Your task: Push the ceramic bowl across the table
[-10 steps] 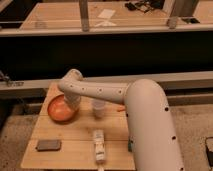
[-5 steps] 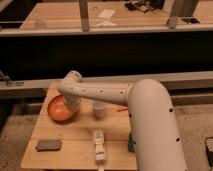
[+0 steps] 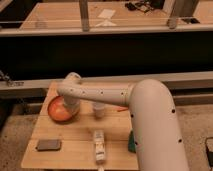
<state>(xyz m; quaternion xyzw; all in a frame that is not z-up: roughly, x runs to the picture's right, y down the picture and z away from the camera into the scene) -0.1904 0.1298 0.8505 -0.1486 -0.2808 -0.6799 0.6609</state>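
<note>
Reaching down at the far left of the table (image 3: 75,132), the gripper (image 3: 70,106) sits at the ceramic bowl (image 3: 61,109); we cannot tell from this view how its jaws stand, since the wrist housing covers them. We see the gripper against the bowl's right side, overlapping its rim. The ceramic bowl, orange-red with a lighter centre, rests on the table's back left part, close to the left edge and near the far edge.

Moving outward, we note the white arm (image 3: 100,93) running horizontally from the wrist toward the right, above the tabletop, then bending into a broad white segment that fills the lower right of the view. A small translucent cup (image 3: 99,110) stands upright just below the arm, to the right of the bowl and apart from it. A thin orange item (image 3: 121,107) lies on the planks to the right of the cup.

Nearer the front edge we find a flat dark rectangular object (image 3: 48,145) at the left, and a pale elongated package (image 3: 99,145) near the middle. A green object (image 3: 131,143) shows at the table's right edge, partly hidden by the arm. Behind the table we see a long wooden bench (image 3: 65,15) with metal rails.
</note>
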